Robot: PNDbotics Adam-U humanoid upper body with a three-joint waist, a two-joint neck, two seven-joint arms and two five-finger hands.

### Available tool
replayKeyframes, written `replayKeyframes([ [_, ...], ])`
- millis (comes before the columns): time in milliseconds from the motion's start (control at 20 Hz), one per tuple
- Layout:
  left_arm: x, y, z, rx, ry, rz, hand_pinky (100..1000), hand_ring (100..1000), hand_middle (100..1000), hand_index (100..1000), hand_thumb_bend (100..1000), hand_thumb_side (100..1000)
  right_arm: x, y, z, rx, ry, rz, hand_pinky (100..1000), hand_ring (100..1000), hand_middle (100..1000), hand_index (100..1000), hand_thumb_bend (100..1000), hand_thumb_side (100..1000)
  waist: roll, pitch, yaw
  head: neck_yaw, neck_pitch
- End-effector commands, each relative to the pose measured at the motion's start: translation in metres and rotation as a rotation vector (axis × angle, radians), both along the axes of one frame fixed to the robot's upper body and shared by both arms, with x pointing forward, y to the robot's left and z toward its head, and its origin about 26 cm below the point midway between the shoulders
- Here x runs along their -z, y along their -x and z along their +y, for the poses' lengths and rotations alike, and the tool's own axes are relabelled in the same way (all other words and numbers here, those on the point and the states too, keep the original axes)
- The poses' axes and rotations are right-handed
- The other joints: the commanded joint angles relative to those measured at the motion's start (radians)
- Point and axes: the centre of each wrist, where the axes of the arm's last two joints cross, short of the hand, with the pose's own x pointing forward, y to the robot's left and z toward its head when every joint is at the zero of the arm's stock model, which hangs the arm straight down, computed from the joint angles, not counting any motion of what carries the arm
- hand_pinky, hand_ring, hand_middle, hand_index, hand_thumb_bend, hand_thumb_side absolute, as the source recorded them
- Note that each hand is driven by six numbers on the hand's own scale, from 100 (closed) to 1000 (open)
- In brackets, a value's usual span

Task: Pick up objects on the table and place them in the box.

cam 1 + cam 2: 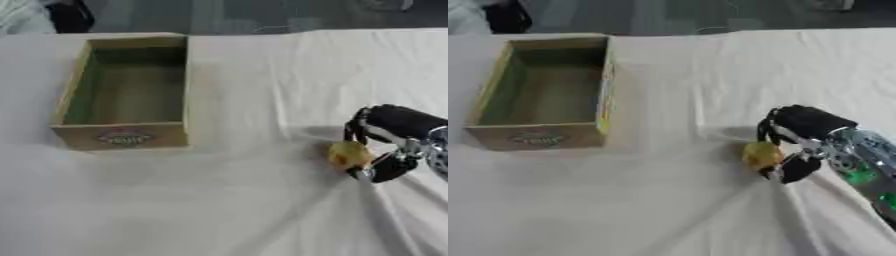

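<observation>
An open cardboard box point(124, 90) sits on a table covered in white cloth point(262, 200). Well to the right of the box and nearer the robot, the right hand point(802, 142) curls its fingers around a small round yellow object point(761, 154) at cloth level.
</observation>
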Motion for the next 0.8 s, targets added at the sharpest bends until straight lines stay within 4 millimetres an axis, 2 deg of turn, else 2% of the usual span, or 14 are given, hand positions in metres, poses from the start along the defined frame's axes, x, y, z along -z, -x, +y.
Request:
replayKeyframes([
  [50,-0.008,0.001,0.000,0.004,-0.016,-0.030,451,512,501,786,100,963,-0.011,0.000,-0.003,0.013,-0.015,-0.017,706,633,423,596,229,107,-0.002,-0.015,0.000,0.000,-0.007],
  [450,-0.009,0.001,0.000,0.003,-0.019,-0.032,451,513,502,785,100,962,-0.034,0.010,0.004,-0.010,-0.080,-0.053,707,628,437,611,104,100,-0.004,-0.019,-0.006,0.004,-0.010],
  [800,-0.010,0.001,0.001,0.004,-0.022,-0.035,451,513,502,784,100,961,-0.056,0.017,0.008,-0.019,-0.102,-0.145,706,626,434,608,100,100,-0.006,-0.023,-0.010,0.007,-0.013],
])
